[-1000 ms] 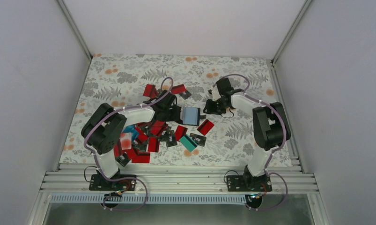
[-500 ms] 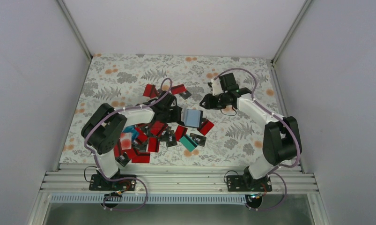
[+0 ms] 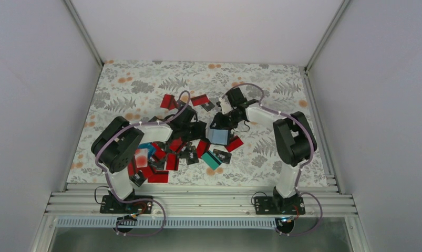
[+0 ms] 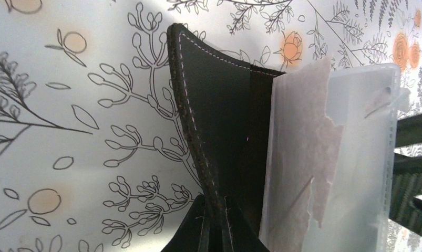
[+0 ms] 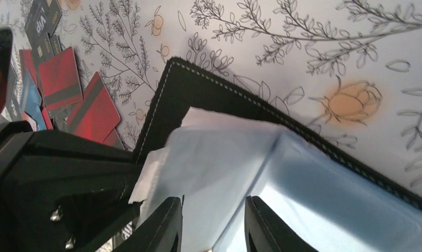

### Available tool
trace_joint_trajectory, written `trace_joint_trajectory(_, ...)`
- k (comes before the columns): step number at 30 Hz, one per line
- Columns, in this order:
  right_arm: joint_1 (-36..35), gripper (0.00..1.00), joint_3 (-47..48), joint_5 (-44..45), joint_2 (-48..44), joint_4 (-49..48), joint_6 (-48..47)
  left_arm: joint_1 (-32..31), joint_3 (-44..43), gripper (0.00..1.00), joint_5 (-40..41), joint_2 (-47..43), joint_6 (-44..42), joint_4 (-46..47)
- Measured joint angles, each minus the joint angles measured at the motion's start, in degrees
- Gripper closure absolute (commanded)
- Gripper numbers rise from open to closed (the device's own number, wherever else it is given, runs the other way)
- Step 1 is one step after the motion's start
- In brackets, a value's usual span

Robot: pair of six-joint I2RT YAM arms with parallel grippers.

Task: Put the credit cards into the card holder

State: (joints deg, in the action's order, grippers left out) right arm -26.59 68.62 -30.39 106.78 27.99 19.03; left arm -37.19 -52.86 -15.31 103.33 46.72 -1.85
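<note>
The card holder [image 3: 217, 136] is a black stitched wallet with pale clear sleeves, held off the cloth at mid-table. My left gripper [image 4: 215, 202] is shut on its black stitched edge [image 4: 198, 131], and in the top view that gripper [image 3: 201, 129] sits just left of the holder. My right gripper [image 5: 213, 210] is open, its fingers [image 5: 165, 226] astride the clear sleeves [image 5: 235, 157] of the holder [image 5: 198, 89]. From above, the right gripper [image 3: 217, 122] is at the holder's far edge. Credit cards [image 3: 166, 152], mostly red, lie scattered below the left arm, and red ones [image 5: 95, 111] show in the right wrist view.
Floral cloth [image 3: 135, 86] covers the table. More cards [image 3: 169, 101] lie behind the left arm; a teal card [image 3: 211, 159] and a red one [image 3: 234, 143] lie in front of the holder. White walls and metal rails [image 3: 198, 202] enclose the workspace.
The right arm swung left and its gripper came onto the holder's sleeves. The holder shifted slightly toward the near edge. The left gripper kept its hold.
</note>
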Motion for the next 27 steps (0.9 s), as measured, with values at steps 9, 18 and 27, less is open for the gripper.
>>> trace_joint_trajectory(9, -0.55, 0.59, 5.62, 0.28, 6.56, 0.55, -0.33, 0.0, 2.93, 0.98, -2.21, 0.55, 6.73, 6.86)
trace_joint_trajectory(18, -0.57, 0.57, 12.11, 2.78, 11.91, 3.39, -1.97, 0.0, 2.29, 0.87, -2.97, 2.69, 12.0, 11.74)
trace_joint_trajectory(27, -0.57, 0.56, 12.63, 3.91, 12.17, 3.93, -2.82, -0.61, 2.64, 0.36, 0.59, -1.2, 10.64, 7.58)
